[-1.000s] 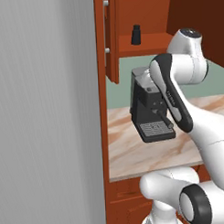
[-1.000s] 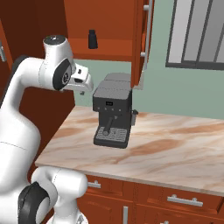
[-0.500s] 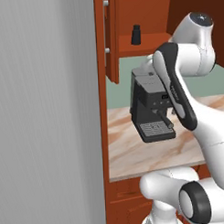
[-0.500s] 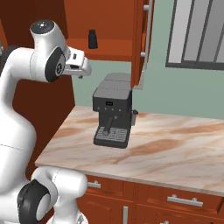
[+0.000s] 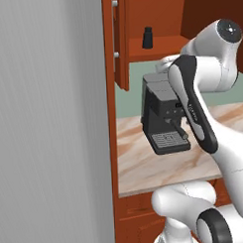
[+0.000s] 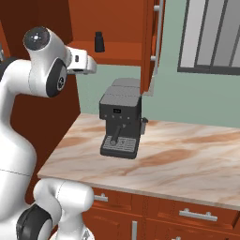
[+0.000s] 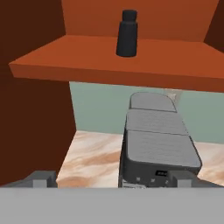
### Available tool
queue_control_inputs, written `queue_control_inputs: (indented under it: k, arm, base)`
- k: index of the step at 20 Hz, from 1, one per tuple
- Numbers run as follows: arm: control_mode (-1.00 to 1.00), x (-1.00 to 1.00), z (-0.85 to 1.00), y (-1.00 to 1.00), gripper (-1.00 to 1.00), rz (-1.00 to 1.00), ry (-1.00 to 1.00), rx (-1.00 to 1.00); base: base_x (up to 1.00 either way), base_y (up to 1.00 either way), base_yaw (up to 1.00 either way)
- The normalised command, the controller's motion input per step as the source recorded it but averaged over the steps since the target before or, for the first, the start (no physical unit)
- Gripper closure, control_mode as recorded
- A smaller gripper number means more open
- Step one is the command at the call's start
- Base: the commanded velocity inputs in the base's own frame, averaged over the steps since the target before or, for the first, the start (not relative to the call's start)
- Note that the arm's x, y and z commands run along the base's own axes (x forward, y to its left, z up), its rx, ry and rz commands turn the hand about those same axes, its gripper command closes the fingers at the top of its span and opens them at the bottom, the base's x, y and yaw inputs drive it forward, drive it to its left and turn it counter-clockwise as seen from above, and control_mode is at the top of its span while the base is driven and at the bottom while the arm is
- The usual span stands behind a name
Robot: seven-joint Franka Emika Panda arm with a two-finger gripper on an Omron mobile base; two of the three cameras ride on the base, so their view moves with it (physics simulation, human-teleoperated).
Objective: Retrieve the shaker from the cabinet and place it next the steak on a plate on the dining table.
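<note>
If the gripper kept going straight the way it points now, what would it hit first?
Probably the green back wall under the cabinet shelf, just over the coffee machine. The shaker sits above that line; depth is unclear.

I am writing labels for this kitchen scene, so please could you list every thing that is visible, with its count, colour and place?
shaker: one, black, upright on the cabinet shelf, touching nothing else.
cabinet: one, reddish-brown wood, on the wall above the counter, door open.
coffee machine: one, black with grey top, on the counter below the shelf.
counter: one, beige-and-brown marbled top, wooden drawers with silver handles below.
window: one, grey bars, on the green wall to the right.
grey panel: one, tall, at the left of the left base view.
gripper: one, dark fingertips, open, below shelf level, holding nothing.
</note>
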Motion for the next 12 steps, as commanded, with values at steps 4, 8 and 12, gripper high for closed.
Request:
queue_control_inputs:
  k: [4, 8, 12]
  arm:
    - [-1.0, 0.0, 0.15, 0.0, -1.0, 0.0, -0.16, 0.0]
    - [-1.0, 0.0, 0.53, 0.0, -1.0, 0.0, 0.0, 0.0]
    - [-1.0, 0.0, 0.69, 0.0, -1.0, 0.0, 0.0, 0.0]
  base:
    - [0.0, 0.0, 0.0]
    - [0.0, 0.0, 0.0]
    - [0.0, 0.0, 0.0]
